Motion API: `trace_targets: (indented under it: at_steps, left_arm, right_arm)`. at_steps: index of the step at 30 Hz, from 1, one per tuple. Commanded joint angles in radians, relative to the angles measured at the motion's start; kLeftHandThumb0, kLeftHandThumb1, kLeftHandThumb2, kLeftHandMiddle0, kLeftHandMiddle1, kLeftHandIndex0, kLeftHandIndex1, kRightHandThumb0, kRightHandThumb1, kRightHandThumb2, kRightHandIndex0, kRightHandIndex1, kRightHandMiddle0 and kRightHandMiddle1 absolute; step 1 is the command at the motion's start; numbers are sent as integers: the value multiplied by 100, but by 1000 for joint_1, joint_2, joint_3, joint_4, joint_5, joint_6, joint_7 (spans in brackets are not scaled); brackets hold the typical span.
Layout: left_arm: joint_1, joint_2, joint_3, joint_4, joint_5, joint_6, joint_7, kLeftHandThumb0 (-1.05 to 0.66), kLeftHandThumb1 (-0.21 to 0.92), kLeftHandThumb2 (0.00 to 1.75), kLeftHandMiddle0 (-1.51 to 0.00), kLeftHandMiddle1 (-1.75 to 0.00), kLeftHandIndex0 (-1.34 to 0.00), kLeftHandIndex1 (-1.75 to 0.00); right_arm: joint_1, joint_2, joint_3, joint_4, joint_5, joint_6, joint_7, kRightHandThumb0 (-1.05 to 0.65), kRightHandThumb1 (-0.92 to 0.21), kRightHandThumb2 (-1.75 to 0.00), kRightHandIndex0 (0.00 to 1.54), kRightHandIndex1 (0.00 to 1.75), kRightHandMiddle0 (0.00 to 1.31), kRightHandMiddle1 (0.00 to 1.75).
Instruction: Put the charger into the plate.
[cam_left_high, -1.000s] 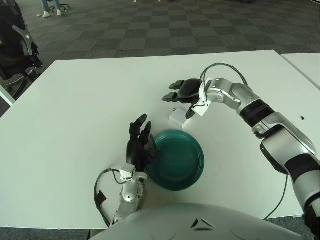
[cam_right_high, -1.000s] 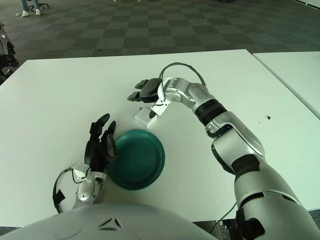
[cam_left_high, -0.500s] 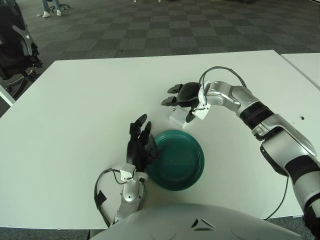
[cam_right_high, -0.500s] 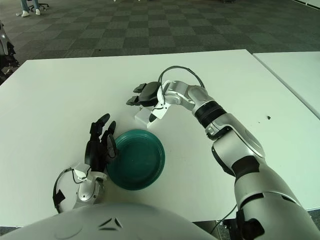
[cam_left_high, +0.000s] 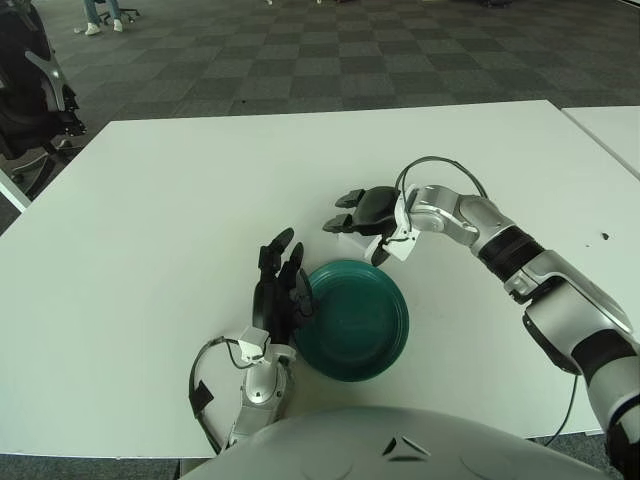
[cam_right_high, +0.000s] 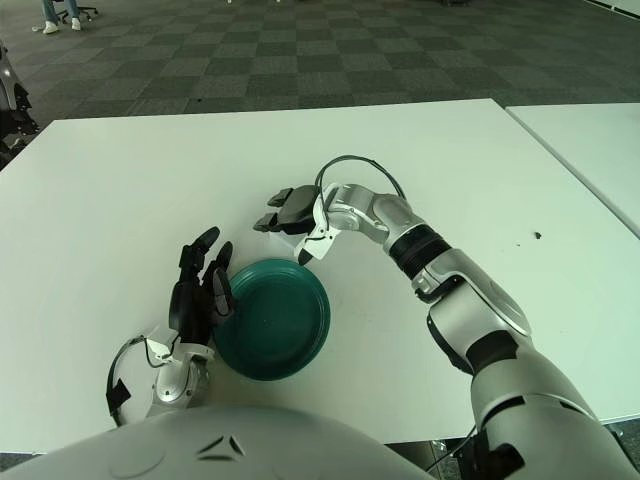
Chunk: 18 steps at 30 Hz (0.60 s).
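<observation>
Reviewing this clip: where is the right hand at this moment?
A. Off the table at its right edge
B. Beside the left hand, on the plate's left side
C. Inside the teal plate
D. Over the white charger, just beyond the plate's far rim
D. The right hand is over the white charger, which lies on the table just past the far rim of the teal plate; the left hand is beside the plate's left edge.

Plate (cam_left_high: 385, 330): dark teal, plain. Table (cam_left_high: 150, 200): white. Charger (cam_left_high: 352, 243): white. Both hands' fingers black; right forearm (cam_left_high: 500, 235) silver with black bands. Floor (cam_left_high: 300, 50): grey checkered.
</observation>
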Motion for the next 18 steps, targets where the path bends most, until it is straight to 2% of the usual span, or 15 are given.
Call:
trace_targets:
  at_steps: [1,5,11,18]
  left_arm:
    - [26,-86,-23,24,3,27,10,-92,92,97,-49,-1,0,-73]
    - [25,-90,-18,25,39,34,48,-92,92,98,-49,-1,0,-74]
    - [22,-113,1,39,122,16,163,-91,92,99,-49,0,0,-80]
    - [19,-121,8,60,151,-52,250,-91,92,100,-53,-3,-2,-86]
  right_arm:
    - [18,-13,-14,-26,1,25,4,-105,-92,-49,0,0,0,0]
    - [29,-12,-15,-31,-1,38,-4,-105,-92,-50,0,0,0,0]
    - [53,-20,-12,-12,-12,38,-40,-105,-92,-49,0,0,0,0]
    - [76,-8,6,43,-53,68,-117,-105,-92,-47,0,0,0,0]
